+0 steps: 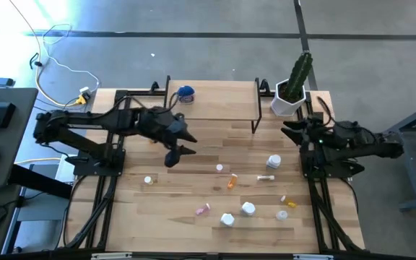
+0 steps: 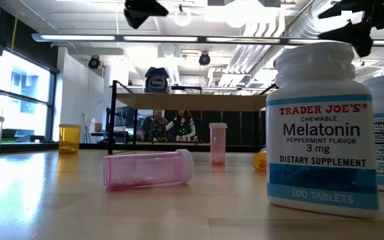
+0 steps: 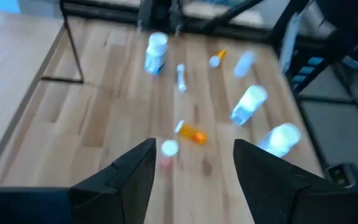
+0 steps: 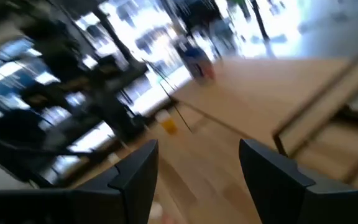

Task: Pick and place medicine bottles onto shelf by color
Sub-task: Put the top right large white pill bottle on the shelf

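Your left end effector [image 1: 181,148] hangs open and empty above the worktop [image 1: 157,206]; the right end effector [image 1: 289,130] waits open beside the shelf [image 1: 219,101]. Blue-lidded jar [image 1: 185,94] sits on the shelf, other bottles [image 1: 231,182] scattered below.

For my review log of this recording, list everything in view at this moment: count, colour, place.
blue-lidded jar: one, blue lid, on the shelf's left end.
shelf: one, light wood top on black legs, back of the table.
loose bottles: about nine, white, orange and pink, scattered over the table's front half; some lie on their sides.
Melatonin bottle: one, white, closest in the low view.
plant pot: one, white, holding a green cactus, right of the shelf.
table: one, light wood.
left claw: open, raised in front of the shelf.
right claw: open, below the pot.
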